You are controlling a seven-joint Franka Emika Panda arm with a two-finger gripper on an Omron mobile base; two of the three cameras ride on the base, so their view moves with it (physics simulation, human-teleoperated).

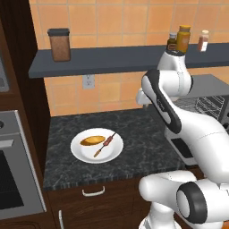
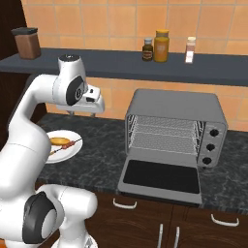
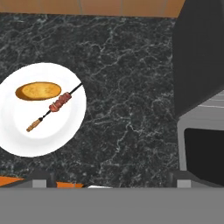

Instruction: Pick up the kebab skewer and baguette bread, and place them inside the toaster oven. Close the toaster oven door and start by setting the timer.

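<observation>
A white plate (image 1: 96, 154) sits on the dark marbled tabletop (image 1: 134, 129), and everything here is placed against it. On the plate lie the baguette bread (image 1: 92, 141), toward the wall side, and the kebab skewer (image 1: 104, 145), laid diagonally just beside the loaf on the side nearer the toaster oven, its meat chunks close to the bread and its stick running toward the plate's front rim. The hand view shows the two close together, whether touching cannot be told. The claw (image 2: 83, 113) hangs above the tabletop, between the plate and the toaster oven (image 2: 175, 127), higher than the plate and not touching it; its fingers stand wide apart with nothing between them. The toaster oven stands on the tabletop well apart from the plate, to the robot's right of it, and the toaster oven door (image 2: 162, 181) is dropped flat open toward the front edge, showing the wire rack (image 2: 163, 137) inside. Three dark knobs (image 2: 210, 146) run down the oven's front on the side farther from the plate. Above the plate, a dark wall shelf (image 1: 107, 60) carries a brown canister (image 1: 59, 44); farther along it, over the oven, stand three small bottles (image 2: 161, 45).
</observation>
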